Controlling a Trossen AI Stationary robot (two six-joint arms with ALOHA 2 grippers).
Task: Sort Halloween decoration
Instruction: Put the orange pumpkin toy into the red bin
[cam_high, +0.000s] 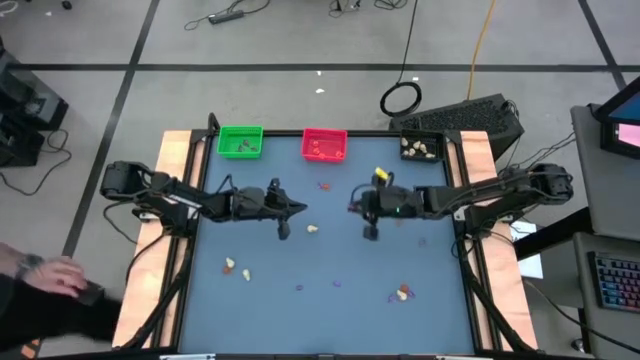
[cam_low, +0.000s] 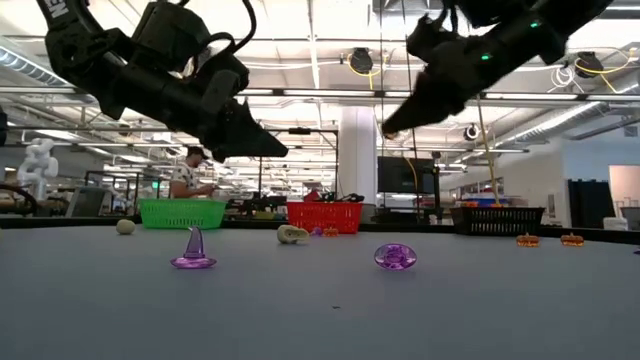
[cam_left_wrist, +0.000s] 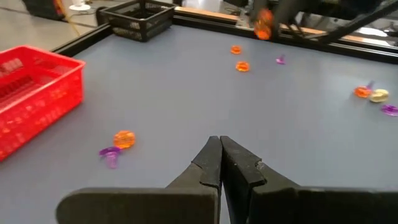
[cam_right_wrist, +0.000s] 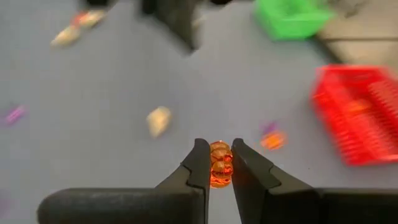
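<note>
From above, the left gripper (cam_high: 284, 230) and the right gripper (cam_high: 371, 233) both hang over the middle of the blue table (cam_high: 330, 320), near each other, while the Halloween decoration lies scattered on it, for example a cream trinket (cam_high: 313, 229) between the two grippers. The green tray (cam_high: 240, 141), the red tray (cam_high: 324, 144) and the black tray (cam_high: 421, 147) stand along the far edge. In the low view, both arms are raised above the table, and a purple hat (cam_low: 193, 250) and a purple trinket (cam_low: 395, 256) rest on the surface. The left wrist view shows the left gripper's fingers pressed together, holding nothing. The right wrist view shows the right gripper pinching an orange pumpkin (cam_right_wrist: 219, 164) between its fingers.
</note>
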